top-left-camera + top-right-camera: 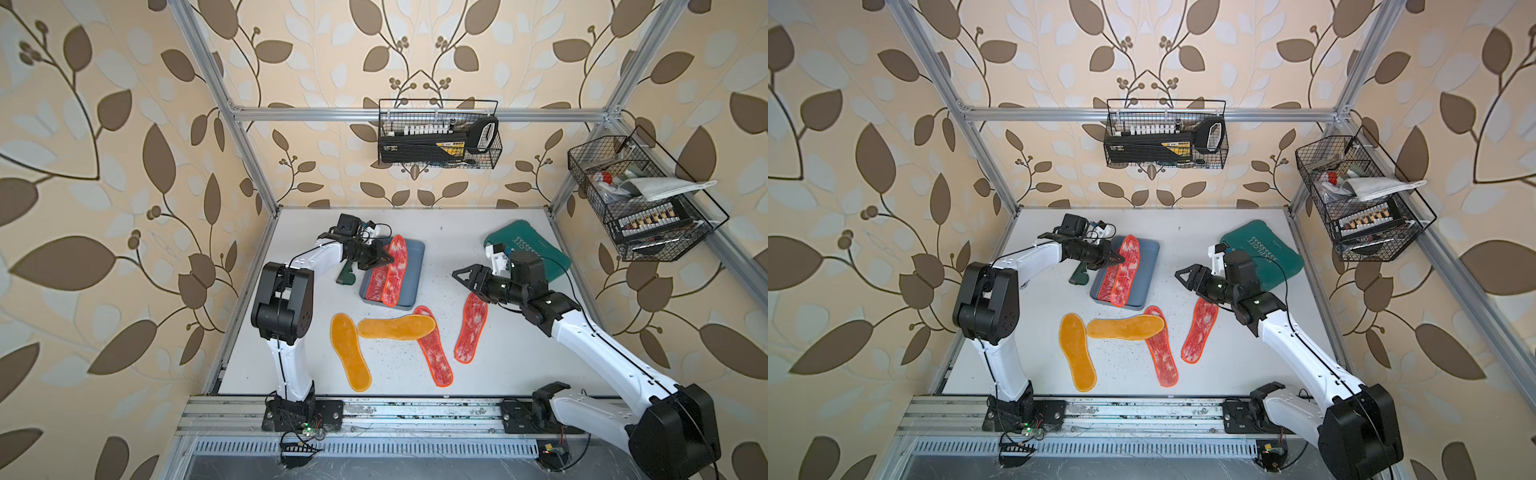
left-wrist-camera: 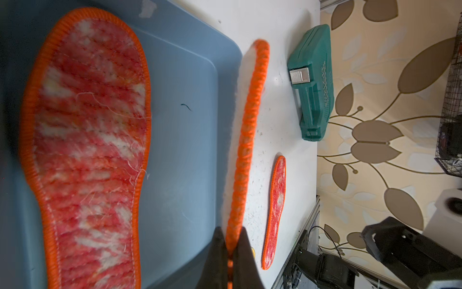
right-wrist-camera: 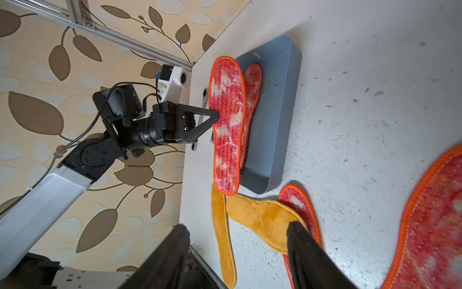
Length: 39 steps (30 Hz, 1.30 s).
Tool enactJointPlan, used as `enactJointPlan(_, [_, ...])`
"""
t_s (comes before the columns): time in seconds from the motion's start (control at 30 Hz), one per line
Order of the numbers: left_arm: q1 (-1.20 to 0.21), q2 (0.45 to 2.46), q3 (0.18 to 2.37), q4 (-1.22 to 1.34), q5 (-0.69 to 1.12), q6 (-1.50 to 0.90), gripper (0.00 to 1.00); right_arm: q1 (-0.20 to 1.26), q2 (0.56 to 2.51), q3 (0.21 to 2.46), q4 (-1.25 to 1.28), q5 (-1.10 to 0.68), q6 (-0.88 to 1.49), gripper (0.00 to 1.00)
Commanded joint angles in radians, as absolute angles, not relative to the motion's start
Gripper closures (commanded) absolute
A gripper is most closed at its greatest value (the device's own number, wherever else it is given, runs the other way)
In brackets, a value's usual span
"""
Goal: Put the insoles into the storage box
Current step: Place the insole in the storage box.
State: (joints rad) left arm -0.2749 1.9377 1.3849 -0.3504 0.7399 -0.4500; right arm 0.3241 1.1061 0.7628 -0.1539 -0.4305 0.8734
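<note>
You are looking down on the white tabletop (image 1: 498, 365). At its 2 o'clock lies the teal tool case (image 1: 548, 249), partly covered by your right arm. The storage box (image 1: 411, 274) sits just off centre toward 11 o'clock, its long sides running 12 to 6.

Six insoles show in both top views, and two of them are at the box. The boxed insole (image 1: 375, 284) lies red face up along the box's 9 o'clock side. The held insole (image 1: 397, 266) leans over it, tilted and red face up, with its heel end reaching the box's 6 o'clock wall. You cannot tell whether it touches the box.

The other four lie flat on the tabletop at the box's 6 o'clock. The lone yellow insole (image 1: 349, 353) is toward 7. The crosswise yellow insole (image 1: 397, 326) lies across the far end of the middle red insole (image 1: 436, 353). The rightmost red insole (image 1: 471, 332) is toward 4, apart from the others.

Your left end effector (image 2: 231, 232) is closed on the orange edging of the held insole, pinching it from the 9 o'clock side. Your right end effector (image 3: 237, 225) has its jaws spread wide with nothing between them, and it hovers at the far end of the rightmost red insole.

A dark green tool (image 1: 345, 276) lies just beside the box's 9 o'clock wall.
</note>
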Motion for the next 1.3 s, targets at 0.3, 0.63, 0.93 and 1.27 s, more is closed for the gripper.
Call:
enactJointPlan(0.3, [-0.276, 2.09, 1.489, -0.272, 0.773, -0.496, 1.0, 0.305, 1.098, 0.749, -0.193, -0.454, 0.832, 0.33])
enactJointPlan(0.63, [-0.306, 2.175, 1.526, -0.274, 0.778, -0.499, 1.0, 0.305, 1.12, 0.756, -0.184, -0.452, 0.832, 0.32])
enactJointPlan(0.93, [-0.327, 2.214, 1.551, -0.291, 0.755, -0.495, 1.0, 0.305, 1.128, 0.752, -0.185, -0.443, 0.83, 0.32])
enactJointPlan(1.27, [-0.336, 2.216, 1.589, -0.379, 0.714, -0.467, 0.78, 0.306, 1.115, 0.746, -0.196, -0.433, 0.825, 0.32])
